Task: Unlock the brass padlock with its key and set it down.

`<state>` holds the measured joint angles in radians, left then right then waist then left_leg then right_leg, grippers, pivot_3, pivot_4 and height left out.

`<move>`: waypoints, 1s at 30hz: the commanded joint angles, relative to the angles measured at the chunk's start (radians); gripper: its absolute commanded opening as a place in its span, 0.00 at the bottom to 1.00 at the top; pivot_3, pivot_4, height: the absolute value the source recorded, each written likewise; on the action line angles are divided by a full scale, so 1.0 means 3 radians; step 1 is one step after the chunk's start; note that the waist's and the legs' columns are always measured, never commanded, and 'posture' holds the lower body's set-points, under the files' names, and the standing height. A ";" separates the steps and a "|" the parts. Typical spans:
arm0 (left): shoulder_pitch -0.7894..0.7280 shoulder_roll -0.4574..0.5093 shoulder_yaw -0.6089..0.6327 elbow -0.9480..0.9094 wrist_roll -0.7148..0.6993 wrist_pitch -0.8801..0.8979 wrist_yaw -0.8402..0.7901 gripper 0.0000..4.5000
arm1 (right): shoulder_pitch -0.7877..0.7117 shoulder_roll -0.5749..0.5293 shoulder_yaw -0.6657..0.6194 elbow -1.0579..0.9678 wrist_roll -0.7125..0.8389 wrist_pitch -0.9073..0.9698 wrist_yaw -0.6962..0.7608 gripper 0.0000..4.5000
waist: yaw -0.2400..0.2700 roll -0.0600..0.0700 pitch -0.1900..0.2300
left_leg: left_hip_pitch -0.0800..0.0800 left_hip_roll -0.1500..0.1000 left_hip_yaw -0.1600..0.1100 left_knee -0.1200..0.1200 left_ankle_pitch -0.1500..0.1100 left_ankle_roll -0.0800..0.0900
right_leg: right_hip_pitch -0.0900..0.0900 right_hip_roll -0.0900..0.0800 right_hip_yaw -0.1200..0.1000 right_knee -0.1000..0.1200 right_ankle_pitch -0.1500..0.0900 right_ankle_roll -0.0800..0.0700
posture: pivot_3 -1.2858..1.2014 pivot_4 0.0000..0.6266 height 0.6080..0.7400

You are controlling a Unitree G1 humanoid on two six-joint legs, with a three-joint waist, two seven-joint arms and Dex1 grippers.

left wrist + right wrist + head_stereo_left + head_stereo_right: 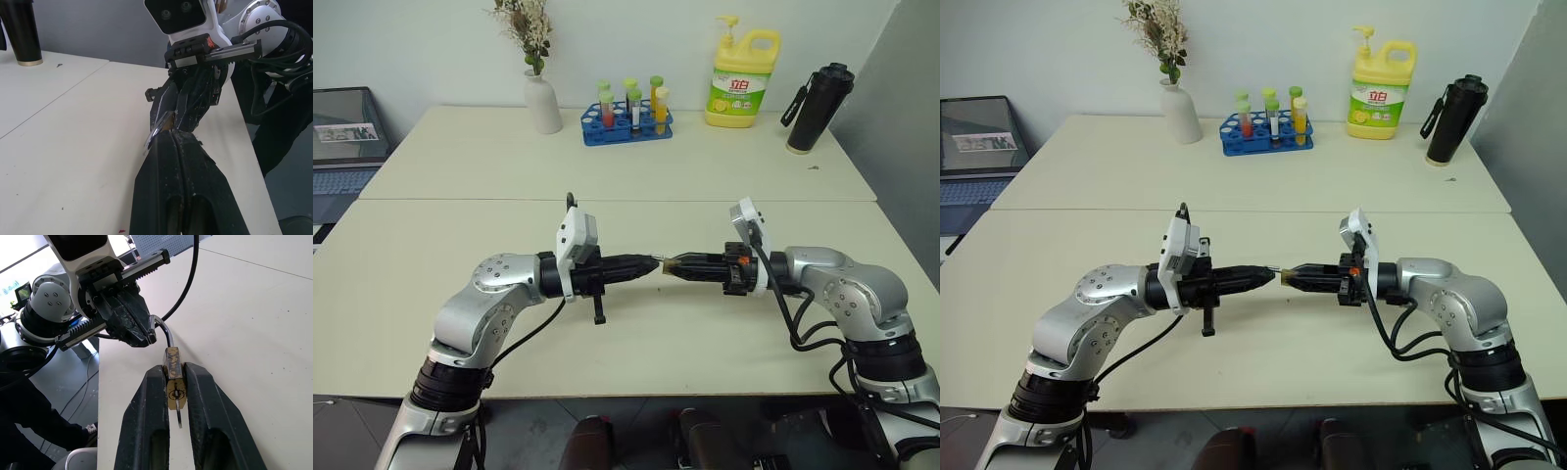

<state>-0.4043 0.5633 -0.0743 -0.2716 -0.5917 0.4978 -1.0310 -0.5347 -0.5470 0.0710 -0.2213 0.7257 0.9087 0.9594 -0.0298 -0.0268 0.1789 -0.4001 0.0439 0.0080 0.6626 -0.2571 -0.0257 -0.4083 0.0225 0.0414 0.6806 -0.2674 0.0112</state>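
Right wrist view: right gripper (175, 382) clamps padlock (173, 376) body, key (178, 413) in keyhole; left gripper (142, 335) beside shackle, jaws closed. Both above table (460, 245). Far: tube rack (626, 122), vase (543, 101), soap bottle (742, 78), flask (817, 106).

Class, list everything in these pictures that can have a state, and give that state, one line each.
brass padlock: held off the table; locked or unlocked, unclear.
key: appears inserted in the padlock.
left gripper: shut beside the padlock's shackle.
right gripper: shut on the padlock's body.
laptop: open.
black flask: upright, capped.
soap bottle: upright.
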 commanded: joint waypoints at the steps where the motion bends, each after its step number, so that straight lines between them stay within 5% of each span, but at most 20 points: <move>1: -0.0085 -0.0043 0.0101 -0.0040 -0.0058 -0.0014 0.0062 0.00 | -0.0016 -0.0013 -0.0016 -0.0066 0.0030 -0.0041 0.0040 0.03 | 0.0000 0.0000 0.0000 | 0.0000 0.0000 0.0000 0.0000 0.0000 0.0000 | 0.0000 0.0000 0.0000 0.0000 0.0000 0.0000 | 0.52 0.24 1.00; 30: 0.0017 0.0036 0.0068 -0.0068 0.0071 -0.0105 0.0087 0.00 | -0.0005 -0.0033 0.0003 -0.0066 0.0015 -0.0051 0.0054 0.03 | 0.0000 0.0000 0.0000 | 0.0000 0.0000 0.0000 0.0000 0.0000 0.0000 | 0.0000 0.0000 0.0000 -0.0001 0.0000 0.0000 | 0.52 0.24 1.00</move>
<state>-0.3974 0.5731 -0.0721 -0.2676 -0.5726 0.4888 -1.0116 -0.5318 -0.5470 0.0799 -0.2213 0.7239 0.9080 0.9609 -0.0297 -0.0269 0.1790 -0.4002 0.0438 0.0080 0.6626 -0.2571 -0.0257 -0.4083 0.0224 0.0414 0.6804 -0.2674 0.0113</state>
